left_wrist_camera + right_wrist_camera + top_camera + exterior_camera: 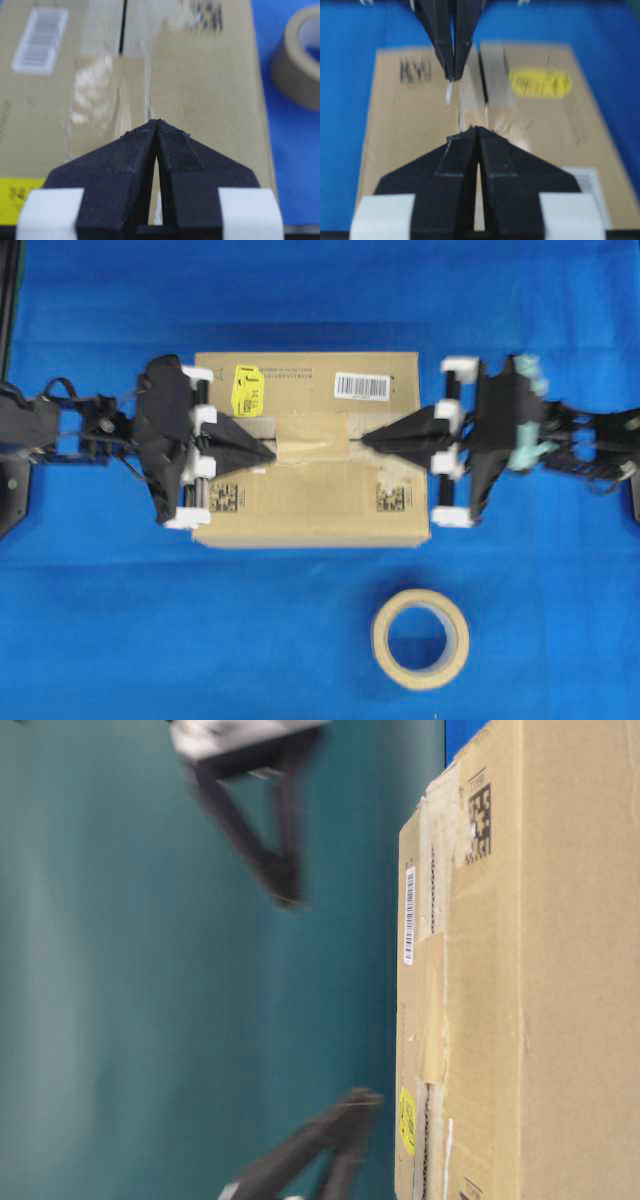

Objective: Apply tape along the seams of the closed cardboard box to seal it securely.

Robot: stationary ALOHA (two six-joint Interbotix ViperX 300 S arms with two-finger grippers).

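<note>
Overhead view: both claws pinched fully closed, holding nothing, left claw [268, 451] and right claw [366, 440] flanking the tape [312, 437] laid mid-seam [252, 431] on the cardboard box [300, 510]. I'd press flat, stroking outward along that seam.

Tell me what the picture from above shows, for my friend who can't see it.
A big brown cardboard box sits on a blue table, with a short piece of tan tape stuck over the middle of its top seam. Two black robot grippers, the left gripper and right gripper, point their shut tips at the tape's ends. A tape roll lies below the box.
</note>
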